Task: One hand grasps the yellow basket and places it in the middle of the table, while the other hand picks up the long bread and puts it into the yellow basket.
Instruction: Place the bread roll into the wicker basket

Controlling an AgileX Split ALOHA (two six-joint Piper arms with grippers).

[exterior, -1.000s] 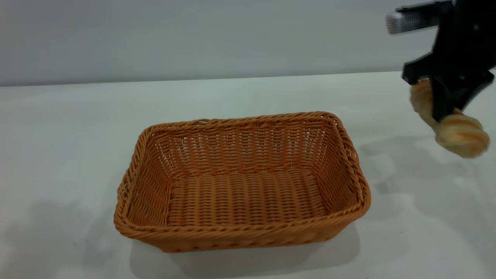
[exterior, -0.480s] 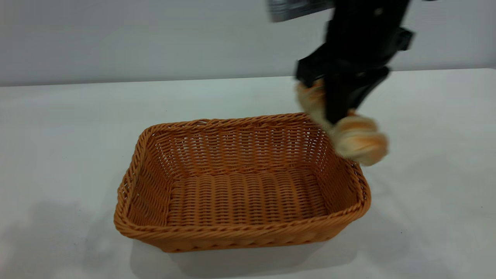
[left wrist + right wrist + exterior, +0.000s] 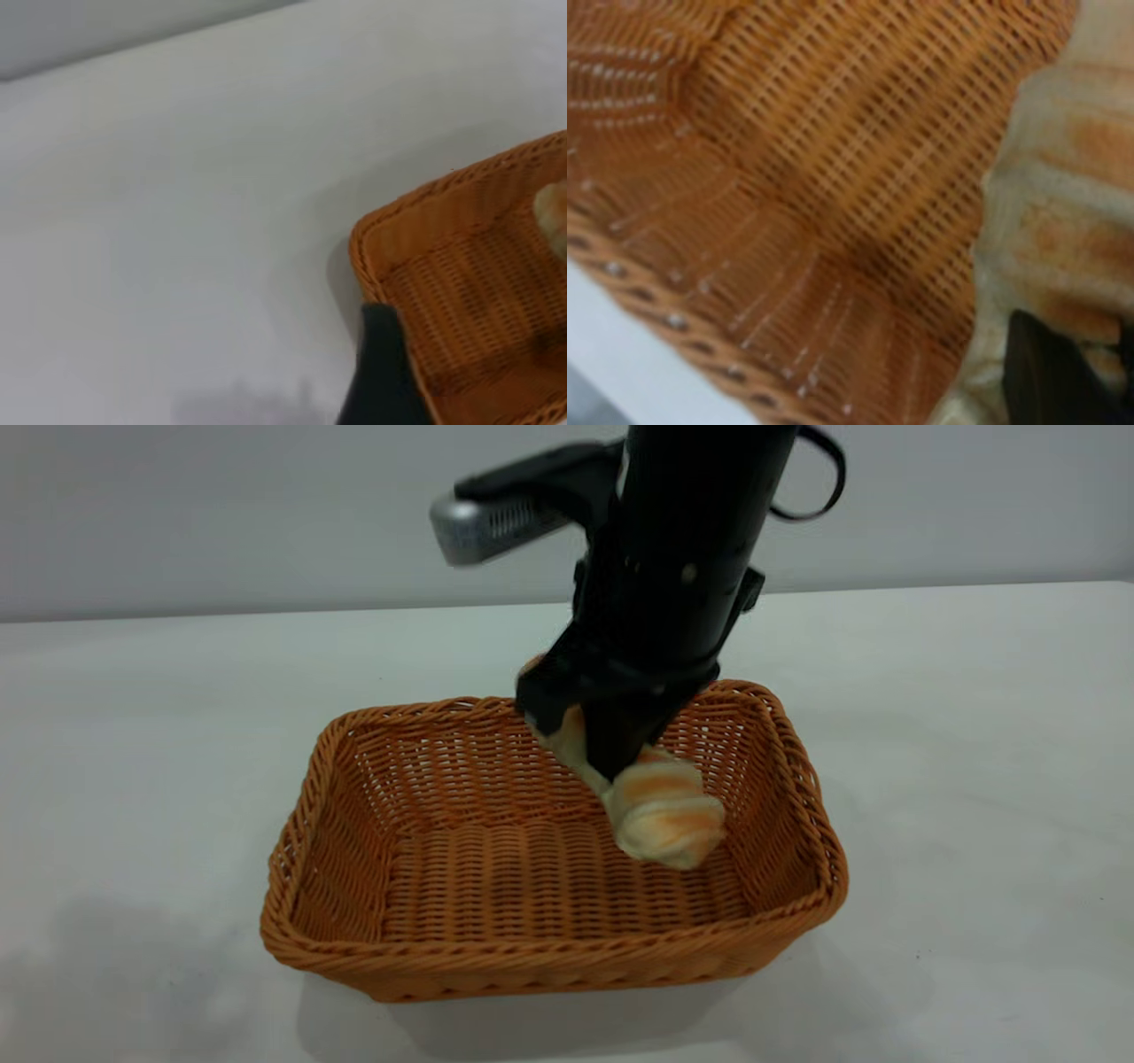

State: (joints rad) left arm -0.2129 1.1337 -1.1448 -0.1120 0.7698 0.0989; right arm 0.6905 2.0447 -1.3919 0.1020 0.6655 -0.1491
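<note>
The yellow basket (image 3: 549,950) stands in the middle of the white table (image 3: 133,717). My right gripper (image 3: 613,766) reaches down into it from above, shut on the long bread (image 3: 663,817). The bread hangs tilted inside the basket's right half, its lower end close over the floor. In the right wrist view the bread (image 3: 1063,212) fills one side, with a black fingertip (image 3: 1050,372) on it and the basket's weave (image 3: 833,133) behind. My left gripper (image 3: 383,372) shows only as a black part beside the basket's corner (image 3: 372,261). It is out of the exterior view.
A grey wall (image 3: 221,514) runs behind the table's far edge. Bare tabletop lies on all sides of the basket.
My right gripper has carried the bread from the far right leftward over the basket's rim and lowered it inside. The basket has not moved.
</note>
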